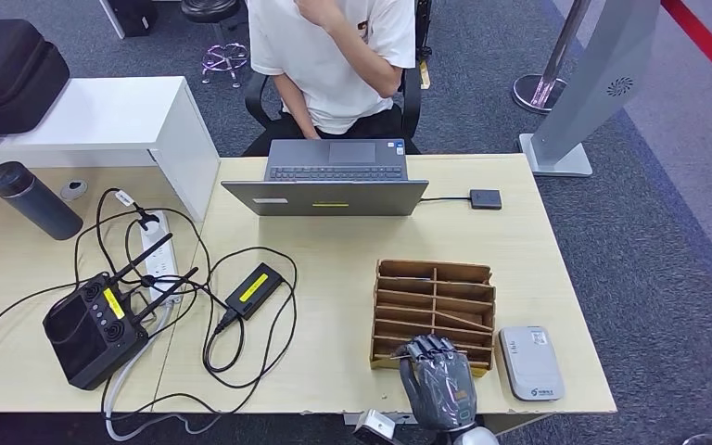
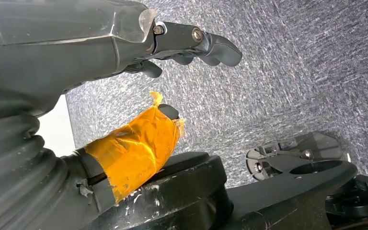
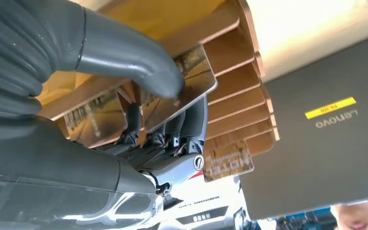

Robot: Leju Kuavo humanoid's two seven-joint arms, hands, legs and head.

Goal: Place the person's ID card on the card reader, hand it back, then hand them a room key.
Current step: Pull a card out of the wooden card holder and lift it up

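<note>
Closest to the head camera, the right hand (image 1: 439,378) is seen at the near edge of the table (image 1: 334,278), with its fingers reaching into the front row of the wooden card holder (image 1: 434,312). In the right wrist view, a shiny brown room key card (image 3: 179,91) is pinched between the thick thumb (image 3: 134,62) and the darker fingers (image 3: 191,124). A picture and some print are seen on the card, but the words are too blurred to be read. The card is held upright at its slot, and its long side seems to run along the slot, with one rounded corner poking out.

More cards are kept in the holder. A second shiny card (image 3: 96,120) is seen just beside the pinched one, and another card (image 3: 227,160) with mirrored print sticks out of a slot further along.

A white card reader (image 1: 530,362) lies on the table just right of the holder. A laptop (image 1: 326,184) stands open beyond the holder, and a person (image 1: 334,56) in a white shirt is seated behind it.

The left hand (image 2: 191,45) hangs over grey carpet, with its fingers stretched out and nothing held. Orange tape (image 2: 134,148) is wrapped around its thumb.
</note>
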